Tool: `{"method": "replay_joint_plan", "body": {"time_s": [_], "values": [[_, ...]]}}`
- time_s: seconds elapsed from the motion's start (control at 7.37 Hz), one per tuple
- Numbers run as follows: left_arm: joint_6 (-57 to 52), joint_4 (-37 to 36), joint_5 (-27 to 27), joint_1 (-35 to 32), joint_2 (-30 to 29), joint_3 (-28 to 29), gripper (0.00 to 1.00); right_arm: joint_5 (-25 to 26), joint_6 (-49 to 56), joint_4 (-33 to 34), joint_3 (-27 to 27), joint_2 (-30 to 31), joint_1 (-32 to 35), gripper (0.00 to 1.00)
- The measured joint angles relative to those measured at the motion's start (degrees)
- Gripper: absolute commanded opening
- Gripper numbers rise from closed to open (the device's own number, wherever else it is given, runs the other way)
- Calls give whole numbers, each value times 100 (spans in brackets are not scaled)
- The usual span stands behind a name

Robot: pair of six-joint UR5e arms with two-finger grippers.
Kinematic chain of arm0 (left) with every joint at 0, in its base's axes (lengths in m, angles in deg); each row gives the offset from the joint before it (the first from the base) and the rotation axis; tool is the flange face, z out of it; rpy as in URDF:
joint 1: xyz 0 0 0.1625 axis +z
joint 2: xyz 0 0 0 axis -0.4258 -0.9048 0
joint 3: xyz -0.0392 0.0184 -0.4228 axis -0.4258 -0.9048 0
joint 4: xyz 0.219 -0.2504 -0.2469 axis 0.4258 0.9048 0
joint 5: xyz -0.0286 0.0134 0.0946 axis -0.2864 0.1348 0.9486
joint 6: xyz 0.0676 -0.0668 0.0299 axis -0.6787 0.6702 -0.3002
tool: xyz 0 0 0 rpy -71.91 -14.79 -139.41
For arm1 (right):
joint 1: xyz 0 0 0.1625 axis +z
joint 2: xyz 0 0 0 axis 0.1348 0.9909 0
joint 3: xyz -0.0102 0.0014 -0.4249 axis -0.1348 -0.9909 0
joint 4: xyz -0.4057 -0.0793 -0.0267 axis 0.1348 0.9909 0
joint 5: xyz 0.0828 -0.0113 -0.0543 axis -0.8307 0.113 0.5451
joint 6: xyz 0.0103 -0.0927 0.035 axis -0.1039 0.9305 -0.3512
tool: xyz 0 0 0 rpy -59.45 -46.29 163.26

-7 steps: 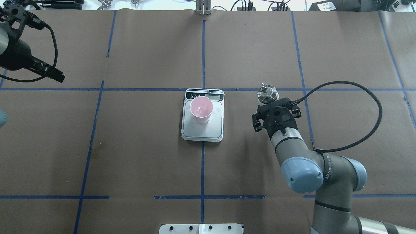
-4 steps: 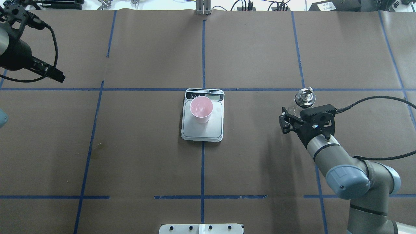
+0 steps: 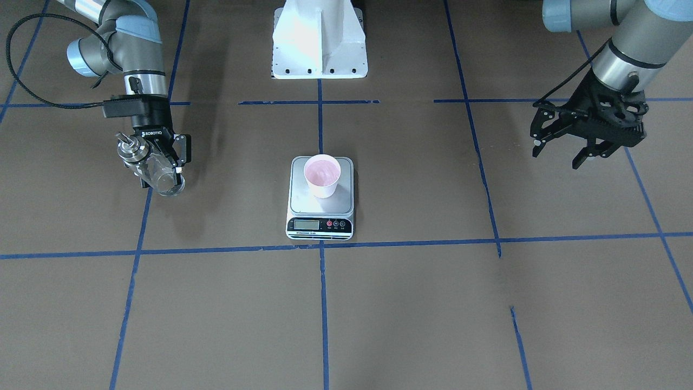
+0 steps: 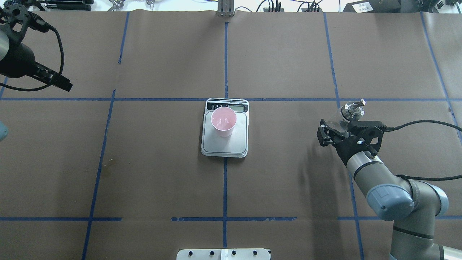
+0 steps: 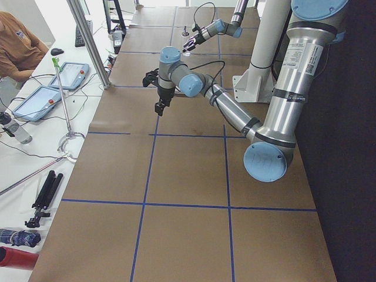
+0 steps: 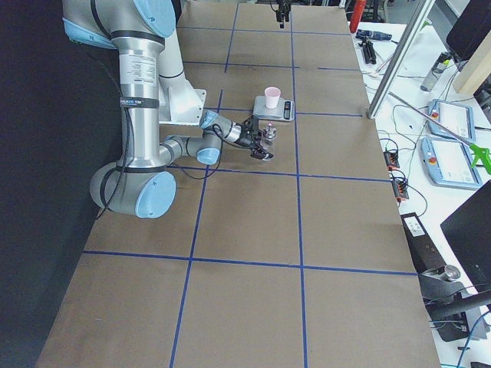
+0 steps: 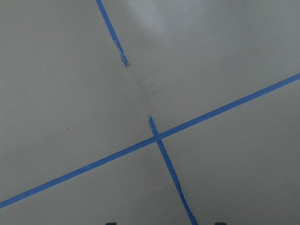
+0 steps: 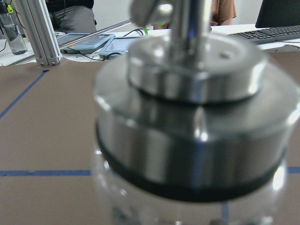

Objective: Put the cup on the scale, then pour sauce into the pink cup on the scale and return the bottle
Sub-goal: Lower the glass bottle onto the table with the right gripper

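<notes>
The pink cup point(image 4: 223, 121) stands upright on the silver scale point(image 4: 225, 144) at the table's middle, toward the display end. My right gripper point(image 4: 337, 129) is shut on the clear glass bottle point(image 4: 352, 110), well to the right of the scale. In the front-facing view the bottle point(image 3: 131, 150) leans a little, its base low over the paper. Its metal cap point(image 8: 197, 108) fills the right wrist view. I cannot make out the sauce. My left gripper point(image 3: 579, 149) hangs open and empty at the far left of the table.
Brown paper with blue tape lines point(image 4: 225, 61) covers the table. The robot's white base point(image 3: 319, 43) stands at the table's near edge. Tablets, cables and a person point(image 5: 17, 50) sit beyond the table's far edge.
My right arm has carried the bottle to the right, away from the scale, by a little. The cup, the scale and the left arm have not moved.
</notes>
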Motion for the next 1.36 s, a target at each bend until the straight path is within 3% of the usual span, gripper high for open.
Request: {"method": "replay_joint_plan", "body": {"time_s": [0.81,0.95,1.09,1.36], "values": [[4,-214,0,-6,-2,-207,76,402,-217,-22,-421,-37,-12,0],[3,-260,0,-6,-5,-239,76,402,-226,-24,-431,-13,-12,2],[2,-279,0,-5,-5,-249,76,403,-236,-23,-436,1,-12,10],[2,-289,2,1,-6,-245,76,386,-237,-18,-455,14,-12,13]]}}
